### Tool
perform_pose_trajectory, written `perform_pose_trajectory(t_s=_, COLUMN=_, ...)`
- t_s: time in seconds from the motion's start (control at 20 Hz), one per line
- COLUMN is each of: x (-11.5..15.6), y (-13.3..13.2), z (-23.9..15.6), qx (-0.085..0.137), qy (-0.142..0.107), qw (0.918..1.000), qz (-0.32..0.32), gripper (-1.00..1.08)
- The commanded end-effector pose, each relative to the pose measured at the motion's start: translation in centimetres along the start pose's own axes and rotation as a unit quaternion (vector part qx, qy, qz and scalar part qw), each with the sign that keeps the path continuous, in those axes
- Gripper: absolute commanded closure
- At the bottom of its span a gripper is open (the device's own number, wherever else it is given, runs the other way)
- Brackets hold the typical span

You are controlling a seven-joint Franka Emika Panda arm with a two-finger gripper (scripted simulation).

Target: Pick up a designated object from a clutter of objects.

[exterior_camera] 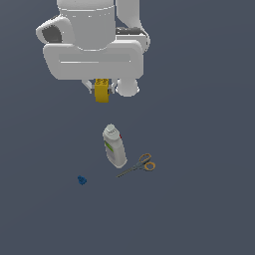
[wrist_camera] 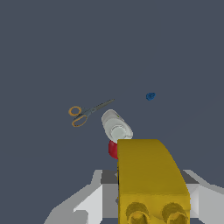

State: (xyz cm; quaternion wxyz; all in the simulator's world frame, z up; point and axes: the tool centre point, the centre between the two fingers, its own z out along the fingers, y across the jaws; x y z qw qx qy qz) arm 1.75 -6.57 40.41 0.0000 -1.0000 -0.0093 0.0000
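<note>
Yellow studded brick (exterior_camera: 102, 91) sits clamped in the gripper (exterior_camera: 102, 89), raised well clear of the dark floor and apart from the rest of the clutter. The wrist view shows the brick (wrist_camera: 151, 179) filling the space between the pale fingers (wrist_camera: 94, 199), studs toward the camera; how much of each pad bears on it is hard to tell from either angle. Below are the white bottle with green label (exterior_camera: 115, 146), upright, cap on, and the orange-handled scissors (exterior_camera: 139, 165) just beside it. The small blue piece (exterior_camera: 82, 180) lies well apart, toward the exterior view's left. A red spot (wrist_camera: 113, 149) shows by the bottle's cap in the wrist view, identity unclear. The pick looks essentially done. To finish well: keep the squeeze steady, hold the wrist level, avoid sudden swings. Only container is the bottle; contents not visible.
</note>
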Motion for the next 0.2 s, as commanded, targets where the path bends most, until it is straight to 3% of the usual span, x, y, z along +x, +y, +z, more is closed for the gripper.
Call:
perform_pose_trajectory(t_s=0.0, x=0.17, y=0.19, z=-0.4, qx=0.0, qy=0.0, qw=1.0, qz=0.0, gripper=1.08)
perform_pose_trajectory(t_s=0.15, x=0.24, y=0.26, z=-0.53, qx=0.0, qy=0.0, qw=1.0, qz=0.0, gripper=1.08)
